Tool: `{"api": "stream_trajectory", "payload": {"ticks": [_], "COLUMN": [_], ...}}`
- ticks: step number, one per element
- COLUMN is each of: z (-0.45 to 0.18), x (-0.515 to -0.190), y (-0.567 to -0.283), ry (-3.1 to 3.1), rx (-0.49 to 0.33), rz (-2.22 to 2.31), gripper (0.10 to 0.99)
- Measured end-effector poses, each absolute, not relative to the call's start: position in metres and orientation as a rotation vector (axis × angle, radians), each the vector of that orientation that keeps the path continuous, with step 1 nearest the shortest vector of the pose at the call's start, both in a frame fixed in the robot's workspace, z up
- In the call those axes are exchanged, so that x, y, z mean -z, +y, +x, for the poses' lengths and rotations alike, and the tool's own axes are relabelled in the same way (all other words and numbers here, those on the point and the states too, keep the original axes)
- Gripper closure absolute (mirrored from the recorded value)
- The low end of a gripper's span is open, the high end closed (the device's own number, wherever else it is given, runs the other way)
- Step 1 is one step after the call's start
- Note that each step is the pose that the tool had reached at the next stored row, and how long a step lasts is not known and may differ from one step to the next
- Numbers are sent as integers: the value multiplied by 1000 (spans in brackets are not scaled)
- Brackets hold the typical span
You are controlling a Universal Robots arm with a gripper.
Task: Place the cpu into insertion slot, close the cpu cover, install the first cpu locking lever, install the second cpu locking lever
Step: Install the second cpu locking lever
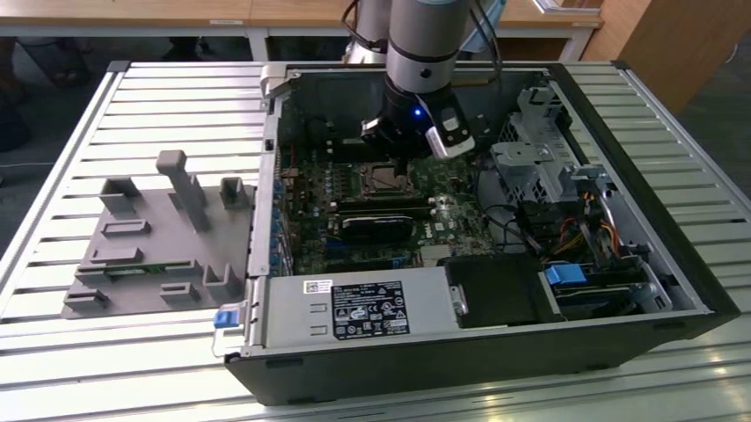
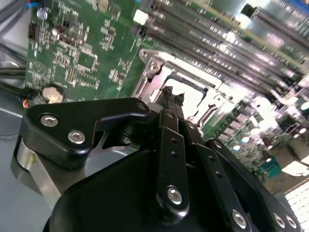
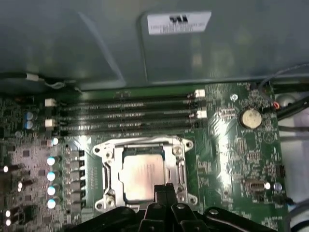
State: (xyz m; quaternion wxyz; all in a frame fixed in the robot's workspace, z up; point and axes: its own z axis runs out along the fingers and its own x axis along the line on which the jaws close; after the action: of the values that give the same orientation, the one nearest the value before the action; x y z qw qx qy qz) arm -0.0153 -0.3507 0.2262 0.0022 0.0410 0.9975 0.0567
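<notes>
The cpu (image 3: 141,173), a pale silvery square, lies in the insertion slot (image 3: 107,180) on the green board. The cpu cover (image 3: 140,144), a silvery frame, lies flat around it with the chip showing through its window. My gripper (image 3: 164,190) hangs over the socket's edge with its two black fingers (image 2: 172,140) pressed together, nothing visible between them. In the second wrist view the gripper (image 2: 174,96) tips sit just above the cpu cover (image 2: 153,67) and the bright cpu (image 2: 195,99). In the exterior view the gripper (image 1: 400,156) hovers above the insertion slot (image 1: 381,178) inside the open case.
Long memory slots (image 3: 130,113) run beside the socket, and a coin battery (image 3: 251,117) sits nearby. A black card (image 1: 375,229), power supply (image 1: 352,308) and drive cage (image 1: 528,167) crowd the case. A grey fixture (image 1: 153,237) stands on the slatted table at the exterior view's left.
</notes>
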Motion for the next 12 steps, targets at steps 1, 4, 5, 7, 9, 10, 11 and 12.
{"api": "stream_trajectory", "payload": {"ticks": [1, 4, 5, 7, 9, 10, 11, 12], "z": [-15, -15, -15, -15, -15, -15, -16, -18], "x": [-226, -226, -226, -226, -226, -226, -226, -226], "y": [-353, -360, -362, -367, -370, -372, -373, -373], "ry": [3129, 3130, 3129, 3130, 3129, 3129, 3129, 3129], "rx": [-178, -178, -178, -178, -179, -179, -179, -179], "rz": [129, 128, 128, 129, 128, 129, 129, 129], "gripper": [980, 980, 980, 980, 980, 980, 980, 980]}}
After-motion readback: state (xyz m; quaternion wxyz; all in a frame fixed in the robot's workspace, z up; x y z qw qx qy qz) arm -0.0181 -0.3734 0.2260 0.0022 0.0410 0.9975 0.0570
